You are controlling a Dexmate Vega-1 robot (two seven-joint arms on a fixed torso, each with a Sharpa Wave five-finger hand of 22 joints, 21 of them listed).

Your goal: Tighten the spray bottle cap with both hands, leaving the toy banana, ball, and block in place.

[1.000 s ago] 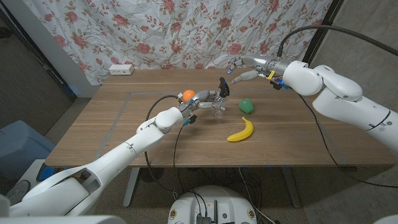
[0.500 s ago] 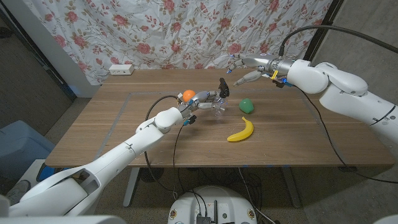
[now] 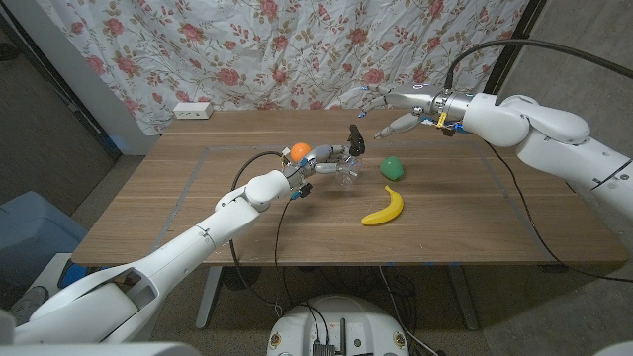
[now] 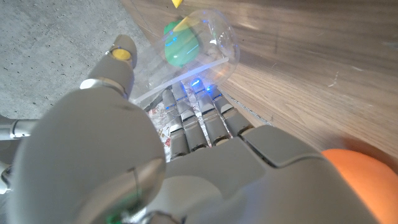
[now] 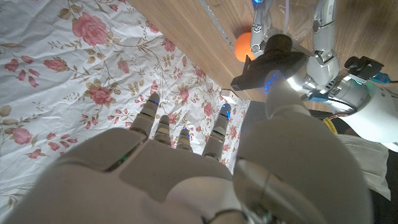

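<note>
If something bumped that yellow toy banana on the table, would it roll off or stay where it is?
Probably stay. The toy banana is curved and lies on its side on the wooden table, so it would more likely spin or slide than roll. It looks like smooth plastic, so likely light and a bit slippery. It lies apart from the green block.

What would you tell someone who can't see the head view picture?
The robot's left hand holds a clear spray bottle upright on a wooden table, while its right hand hovers open just beyond. Nearby lie a yellow toy banana, green block and orange ball.
</note>
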